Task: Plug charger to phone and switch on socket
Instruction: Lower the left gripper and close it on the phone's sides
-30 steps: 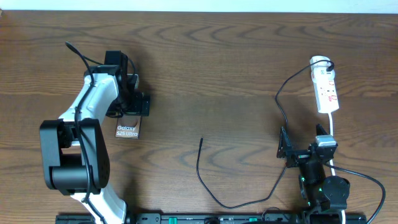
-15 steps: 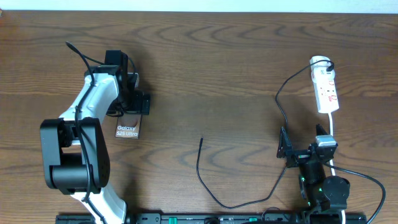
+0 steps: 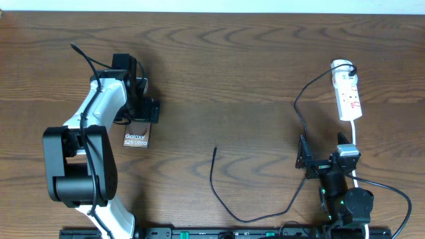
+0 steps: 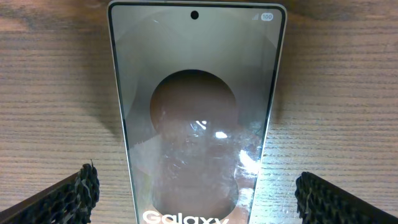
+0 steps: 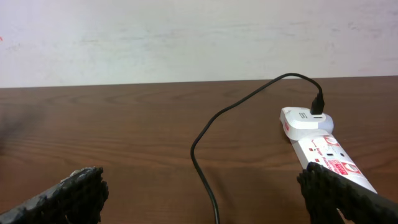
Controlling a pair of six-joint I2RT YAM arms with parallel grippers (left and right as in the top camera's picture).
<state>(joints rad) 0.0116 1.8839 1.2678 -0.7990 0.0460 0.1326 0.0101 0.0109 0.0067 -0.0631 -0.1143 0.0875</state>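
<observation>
Your overhead camera looks straight down from well above and takes in the whole table (image 3: 232, 66). Your left wrist camera faces down, very close over the phone (image 4: 194, 112), which fills its frame; overhead shows that phone small at the left. Your right wrist camera sits low, looking level across the table toward the socket (image 5: 326, 152) and the wall (image 5: 186, 37); overhead has that socket at upper right.

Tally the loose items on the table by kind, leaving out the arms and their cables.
phone: 1
charger: 1
power strip: 1
Total: 3
</observation>
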